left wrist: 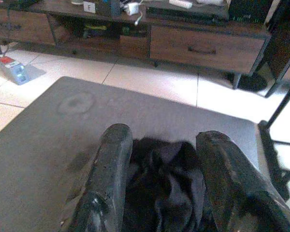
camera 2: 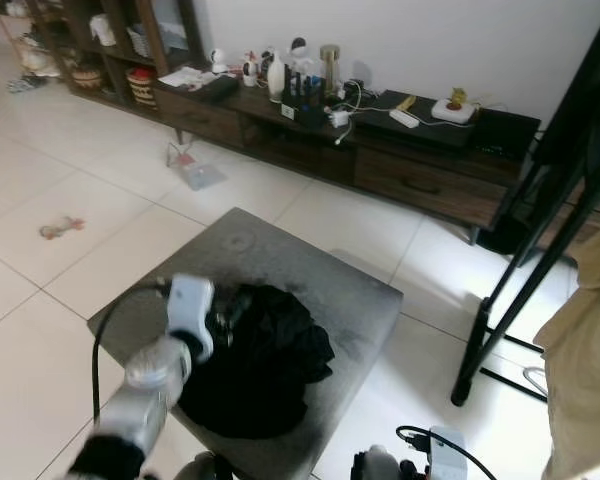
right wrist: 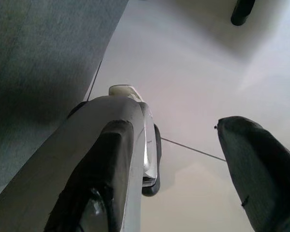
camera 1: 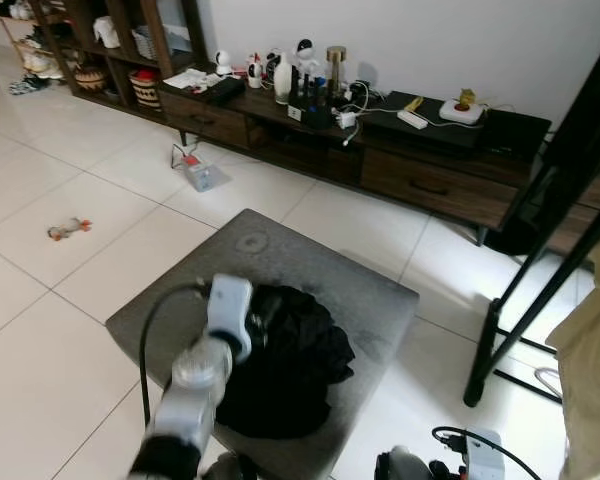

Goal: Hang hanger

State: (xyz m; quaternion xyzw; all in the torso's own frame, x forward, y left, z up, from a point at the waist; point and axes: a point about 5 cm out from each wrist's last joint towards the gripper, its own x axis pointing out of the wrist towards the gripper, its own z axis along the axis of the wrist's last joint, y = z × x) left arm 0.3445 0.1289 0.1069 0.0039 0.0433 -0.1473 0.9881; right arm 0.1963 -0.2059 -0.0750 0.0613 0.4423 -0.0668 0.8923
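Observation:
A crumpled black garment lies on a grey padded stool right in front of me. My left arm reaches over the stool's near left side, and its gripper is open, one finger on each side of the cloth's near folds. Whether a hanger lies within the cloth I cannot tell. My right gripper hangs open over the pale floor beside the stool, holding nothing. A black clothes rack stands at the right with a beige garment on it.
A long dark wood TV cabinet with bottles and cables on it runs along the far wall. A power strip and a small toy lie on the tiled floor to the left. Shelves stand at the far left.

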